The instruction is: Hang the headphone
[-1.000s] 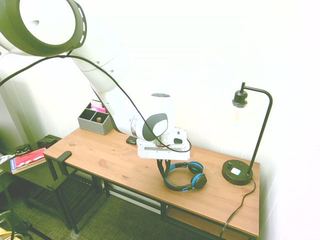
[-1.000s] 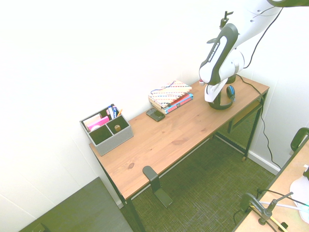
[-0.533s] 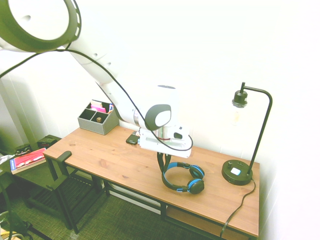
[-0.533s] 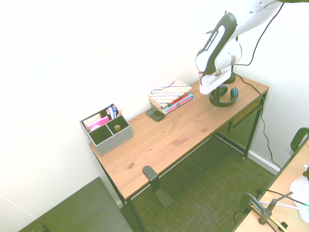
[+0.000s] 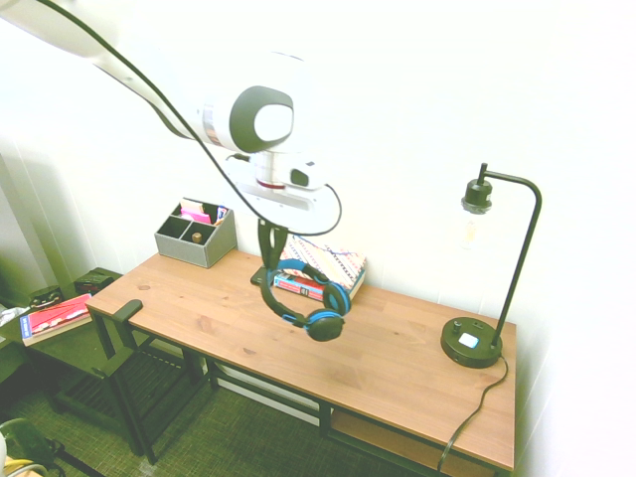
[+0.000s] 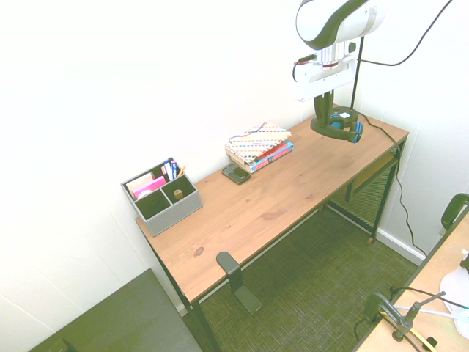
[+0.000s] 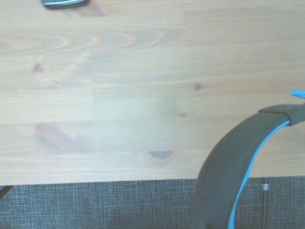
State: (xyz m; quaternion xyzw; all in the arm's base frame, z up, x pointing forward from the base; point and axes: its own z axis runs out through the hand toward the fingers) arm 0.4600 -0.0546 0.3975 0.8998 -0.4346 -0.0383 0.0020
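My hand (image 5: 271, 260), a two-finger gripper, is closed on the band of the headphone (image 5: 306, 301) and points down above the desk (image 5: 417, 348). The headphone, black with bright blue trim, hangs clear of the wood: its band is gripped at one side, and its two round ear cups stand off to the side of my fingers, toward the lamp (image 5: 472, 342) in the first exterior view. In the wrist view, the black band with its blue inner edge curves across the wooden top and past its edge, over the grey floor (image 7: 119, 205).

The lamp, black, with a round base and a bent neck, stands at one end of the desk; a pale patch shows on its base, and a cord runs from it over the desk's edge. Along the wall side lie the stacked books (image 6: 260, 147), the uppermost covered in a colourful pattern, with the dark phone (image 6: 236, 174) just beside them. The grey organizer (image 6: 163, 196) stands at the opposite end from the lamp, with pens and pink paper in its rear compartments and a small brown object in a front one. The black hanger (image 6: 238, 282) is fixed at the desk's front edge, well apart from my grip and the headphone.
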